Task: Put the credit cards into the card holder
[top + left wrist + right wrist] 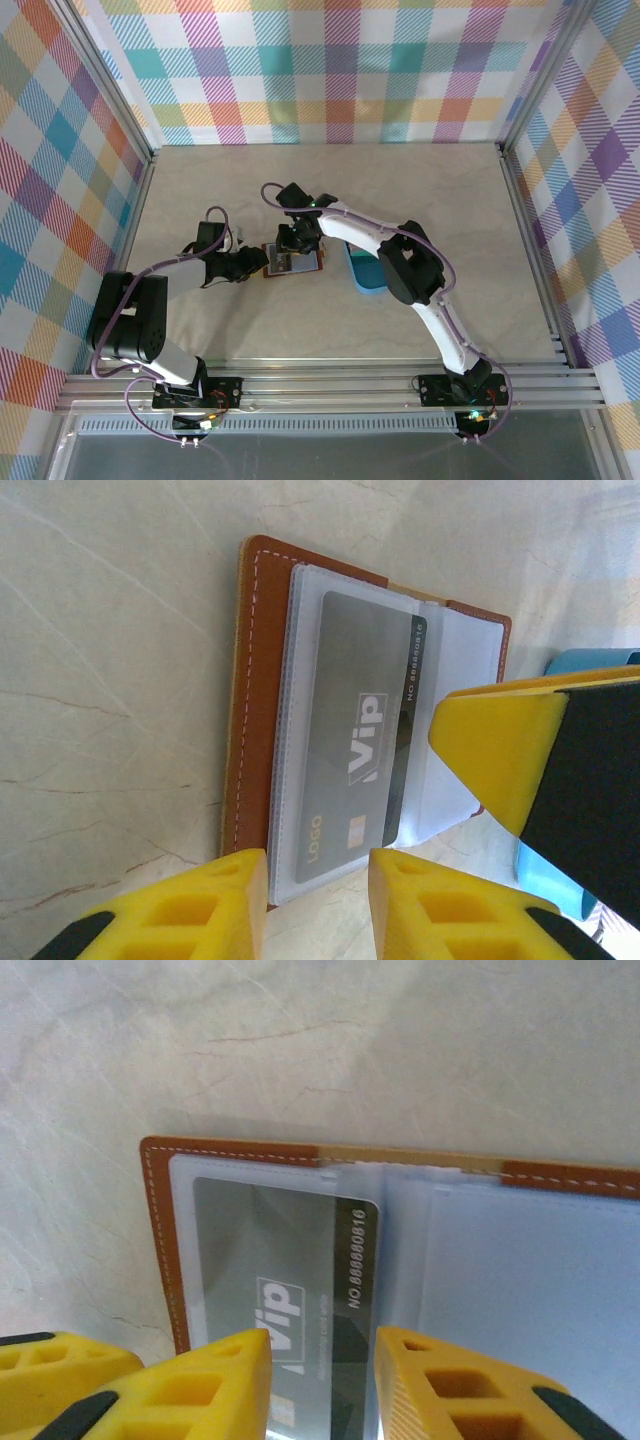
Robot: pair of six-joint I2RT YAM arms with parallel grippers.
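Observation:
The card holder (291, 261) lies open on the table, a brown leather wallet (256, 680) with clear plastic sleeves inside. One grey credit card (355, 742) marked VIP sits in the left sleeve (280, 1260). My left gripper (318, 905) is open at the wallet's near edge (255, 265), the sleeve's lower rim showing in the gap between its fingers. My right gripper (322, 1385) hovers open right over the card (293, 240), its yellow fingers apart with nothing clamped. One of the right gripper's fingers (500, 750) covers part of the wallet's right half.
A blue plastic tray (365, 274) stands just right of the wallet, its edge also in the left wrist view (590, 661). Pale marbled tabletop (420, 190) stretches around, fenced by aluminium rails and checkered walls.

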